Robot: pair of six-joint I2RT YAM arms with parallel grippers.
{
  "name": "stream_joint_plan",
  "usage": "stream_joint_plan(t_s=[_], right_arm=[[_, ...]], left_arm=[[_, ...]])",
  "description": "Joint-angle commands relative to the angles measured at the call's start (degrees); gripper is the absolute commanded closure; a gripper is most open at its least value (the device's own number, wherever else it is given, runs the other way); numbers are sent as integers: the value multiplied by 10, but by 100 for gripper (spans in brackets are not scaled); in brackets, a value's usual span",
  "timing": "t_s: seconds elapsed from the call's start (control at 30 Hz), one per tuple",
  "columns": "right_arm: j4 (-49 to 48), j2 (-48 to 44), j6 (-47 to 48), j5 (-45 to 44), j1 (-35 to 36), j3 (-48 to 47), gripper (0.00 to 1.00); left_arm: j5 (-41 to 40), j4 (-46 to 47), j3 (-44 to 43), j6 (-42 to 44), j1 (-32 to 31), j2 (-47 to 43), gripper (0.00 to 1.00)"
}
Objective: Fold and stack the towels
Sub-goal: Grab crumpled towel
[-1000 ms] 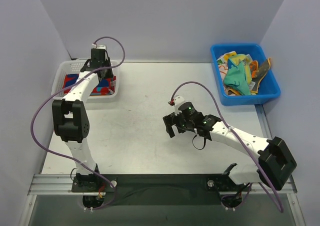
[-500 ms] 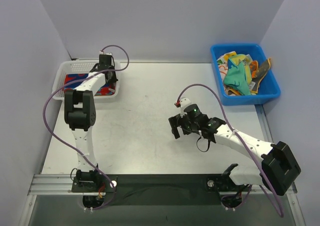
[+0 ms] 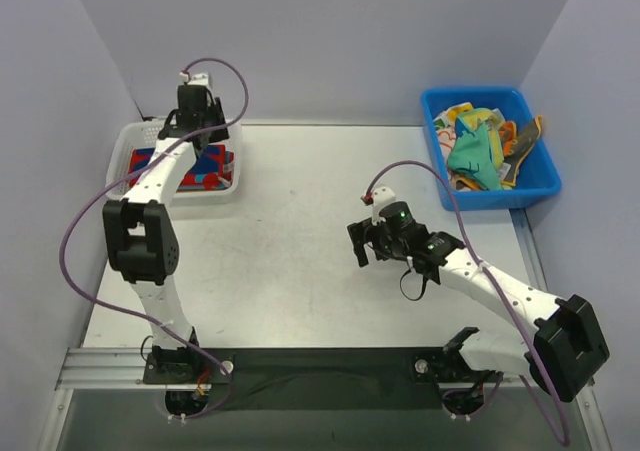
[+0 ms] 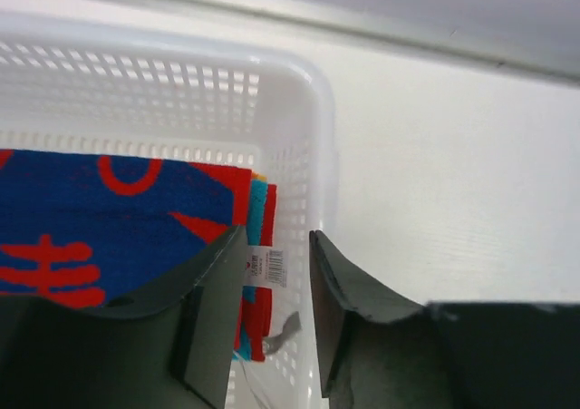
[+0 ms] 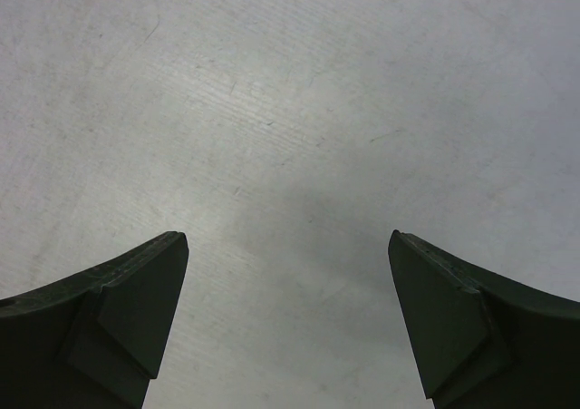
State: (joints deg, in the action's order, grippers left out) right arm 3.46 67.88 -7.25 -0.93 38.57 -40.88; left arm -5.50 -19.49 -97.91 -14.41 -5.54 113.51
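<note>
Towel stack (image 4: 91,219) inside white mesh basket (image 4: 136,73)

**Two matching white-and-black arms, purple cables everywhere**

Both arms are rocking the same look. The left arm (image 3: 165,176) and right arm (image 3: 490,283) are wearing glossy white shells on the long links, with chunky black blocks (image 3: 140,239) sitting at the elbows. Each one is trailing a thin purple cable (image 3: 66,246) that's running from the wrist down to the base (image 3: 180,366). A little green light (image 3: 403,211) is glowing on the right wrist. The left gripper (image 4: 276,246) and right gripper (image 5: 287,246) are showing off matte dark, wedge-shaped fingers (image 5: 118,318) with flat inner faces.
</note>
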Motion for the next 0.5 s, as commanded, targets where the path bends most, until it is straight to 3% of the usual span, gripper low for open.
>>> stream_joint_plan(t_s=[0.0,0.1,0.13,0.27,0.4,0.47], right_arm=[[20,-17,21,-51,-29,-45,2],[34,-6,22,-74,-78,-89,0],[37,-2,21,-76,-95,-103,0],[45,36,8,-103,-170,-172,0],[52,99,-26,-131,-273,-261,0],[58,145,-41,-142,-307,-295,0]], left_arm=[[13,6,-21,1,-2,-117,54],[18,1,12,7,-2,-187,36],[15,1,29,9,0,-206,24],[1,-4,128,11,11,-321,2],[-21,1,281,10,15,-464,3],[-24,-29,312,16,3,-484,3]])
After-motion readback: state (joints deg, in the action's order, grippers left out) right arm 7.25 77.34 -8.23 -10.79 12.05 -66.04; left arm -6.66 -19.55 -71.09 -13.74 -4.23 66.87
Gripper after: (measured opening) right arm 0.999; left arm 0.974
